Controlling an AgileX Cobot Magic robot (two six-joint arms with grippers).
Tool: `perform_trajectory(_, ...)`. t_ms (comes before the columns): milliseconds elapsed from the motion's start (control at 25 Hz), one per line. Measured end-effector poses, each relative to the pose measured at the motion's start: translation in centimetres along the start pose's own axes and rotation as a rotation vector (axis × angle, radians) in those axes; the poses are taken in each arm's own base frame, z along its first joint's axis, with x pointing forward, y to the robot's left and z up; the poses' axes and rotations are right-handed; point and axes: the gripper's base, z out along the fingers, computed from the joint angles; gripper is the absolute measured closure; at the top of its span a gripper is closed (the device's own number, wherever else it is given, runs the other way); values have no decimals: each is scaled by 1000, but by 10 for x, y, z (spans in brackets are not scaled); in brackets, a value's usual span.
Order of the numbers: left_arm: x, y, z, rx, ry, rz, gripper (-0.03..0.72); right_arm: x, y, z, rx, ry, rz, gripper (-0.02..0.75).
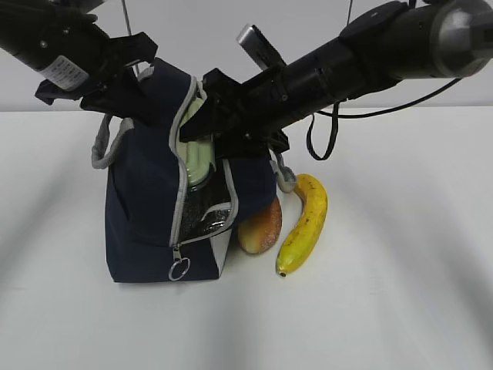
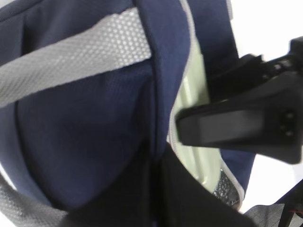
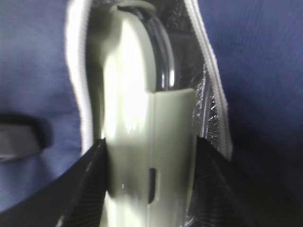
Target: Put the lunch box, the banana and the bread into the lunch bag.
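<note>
The navy lunch bag (image 1: 142, 208) stands upright on the white table with its grey zipper open. My left gripper (image 1: 127, 89) is shut on the bag's top edge, and in the left wrist view the navy fabric (image 2: 85, 132) runs into the dark jaws (image 2: 154, 198). The lunch box (image 1: 199, 166), with its pale green lid (image 3: 142, 118), sits edge-on in the bag's opening. My right gripper (image 3: 149, 182) is shut on it, one finger on each side. The bread (image 1: 260, 225) lies against the bag's right side. The banana (image 1: 304, 223) lies just right of the bread.
The bag's silver lining (image 3: 208, 109) shows beside the box. A metal ring pull (image 1: 179, 269) hangs at the zipper's lower end. A grey handle (image 1: 104, 142) loops out on the bag's left. A black cable (image 1: 323, 135) hangs from the right arm above the banana.
</note>
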Motion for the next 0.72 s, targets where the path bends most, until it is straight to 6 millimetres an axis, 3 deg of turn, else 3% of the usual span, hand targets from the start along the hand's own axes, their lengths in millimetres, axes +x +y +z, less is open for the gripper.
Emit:
perform_trajectory(360, 0, 0, 0, 3, 2, -2, 691, 9, -33, 34, 17, 65, 74, 356)
perform_trajectory(720, 0, 0, 0, 5, 1, -3, 691, 11, -46, 44, 51, 68, 102, 356)
